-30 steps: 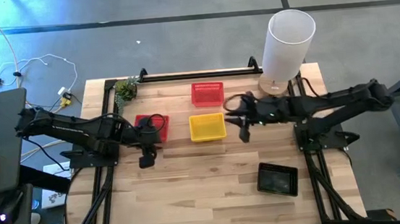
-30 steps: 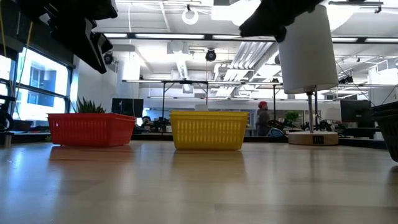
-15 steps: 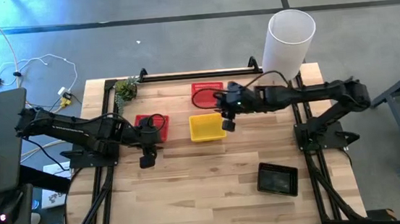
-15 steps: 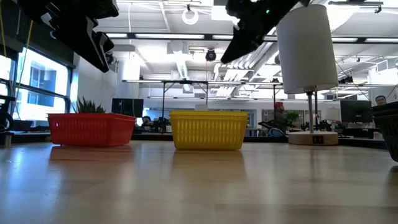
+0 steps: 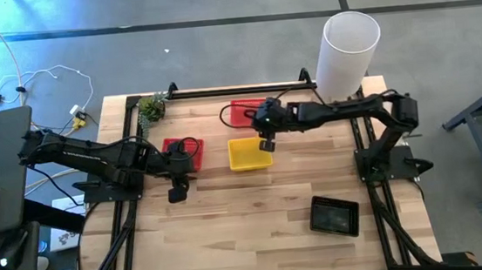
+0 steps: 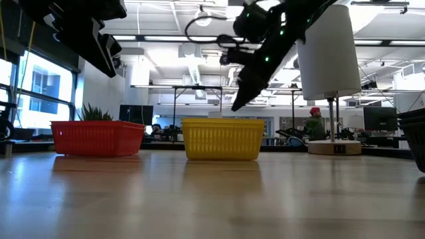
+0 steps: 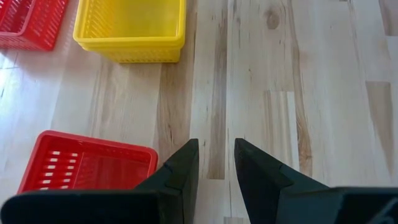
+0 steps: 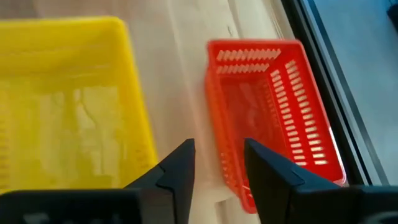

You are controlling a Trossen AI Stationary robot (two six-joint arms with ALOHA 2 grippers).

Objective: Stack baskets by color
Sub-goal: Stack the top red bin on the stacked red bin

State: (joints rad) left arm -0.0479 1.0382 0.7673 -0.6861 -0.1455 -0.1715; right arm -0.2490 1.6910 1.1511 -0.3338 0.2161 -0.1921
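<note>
I am counting two red baskets, one red basket at the far side and another red basket farther left, and they are lying well apart. I am also seeing one yellow basket, though whether more are nesting inside it I cannot tell, and one black basket. One white cylinder and one green plant are standing along the far edge.

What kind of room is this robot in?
Probably a robotics lab or workshop. The wooden table sits on a bare grey floor with loose cables beside it, and the low view shows exposed ceiling pipes and more workbenches with monitors behind.
</note>
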